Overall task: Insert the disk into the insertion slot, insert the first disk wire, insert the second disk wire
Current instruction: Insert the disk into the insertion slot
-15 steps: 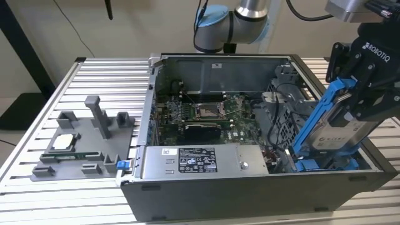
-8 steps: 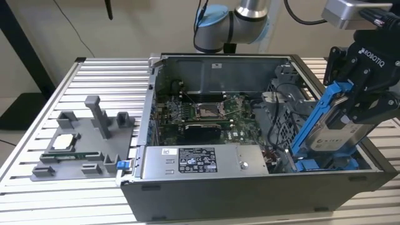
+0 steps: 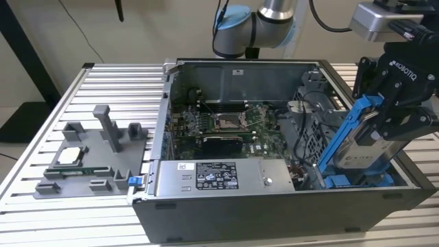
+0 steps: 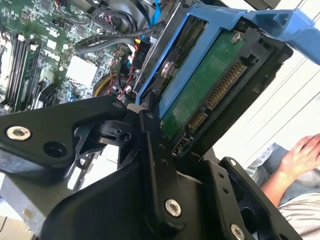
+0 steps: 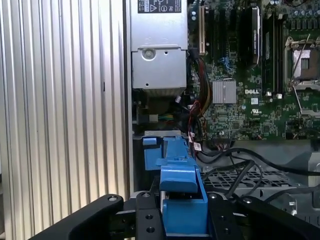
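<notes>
My gripper (image 3: pixel 385 116) is shut on the disk (image 3: pixel 362 150), a silver drive in a bright blue carrier frame. It hangs nearly upright over the right front corner of the open computer case (image 3: pixel 274 211). In the second wrist view the disk (image 4: pixel 210 80) shows its green circuit board and connector between the black fingers (image 4: pixel 152 150). The first wrist view shows the blue carrier (image 5: pixel 181 185) edge-on in the gripper (image 5: pixel 182 212). The insertion slot is hidden beneath the disk. Black cables (image 5: pixel 240 167) lie loose over the cage; I cannot tell which are the disk wires.
Another blue-fronted carrier (image 3: pixel 353 181) sits low in the case under the disk. The power supply (image 3: pixel 219 177) and the motherboard (image 3: pixel 226 123) fill the case. A grey fixture (image 3: pixel 89 154) with parts stands on the slatted table at the exterior view's left. A person's hand (image 4: pixel 305 150) rests nearby.
</notes>
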Controlling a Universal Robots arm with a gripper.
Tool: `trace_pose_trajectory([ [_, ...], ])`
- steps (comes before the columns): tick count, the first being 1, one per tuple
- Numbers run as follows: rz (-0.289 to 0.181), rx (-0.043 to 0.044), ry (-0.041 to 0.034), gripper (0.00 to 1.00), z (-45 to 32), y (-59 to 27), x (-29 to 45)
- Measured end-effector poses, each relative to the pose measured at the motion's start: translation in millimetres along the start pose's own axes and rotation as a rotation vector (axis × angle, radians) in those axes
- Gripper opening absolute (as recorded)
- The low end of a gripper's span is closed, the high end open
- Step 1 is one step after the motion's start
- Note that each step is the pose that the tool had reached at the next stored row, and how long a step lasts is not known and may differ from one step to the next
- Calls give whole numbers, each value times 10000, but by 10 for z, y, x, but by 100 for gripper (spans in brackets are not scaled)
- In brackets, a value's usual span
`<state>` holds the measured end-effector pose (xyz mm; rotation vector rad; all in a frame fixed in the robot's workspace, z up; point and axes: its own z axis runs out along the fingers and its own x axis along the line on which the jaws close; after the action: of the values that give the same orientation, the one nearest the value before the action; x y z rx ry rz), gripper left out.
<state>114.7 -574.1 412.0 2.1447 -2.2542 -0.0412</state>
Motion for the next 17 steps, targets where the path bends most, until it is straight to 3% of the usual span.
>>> trace_pose_trajectory([
  [7,0,1,-1,0,55,-18,-1],
  [17,-2,3,-1,0,214,-29,-27],
])
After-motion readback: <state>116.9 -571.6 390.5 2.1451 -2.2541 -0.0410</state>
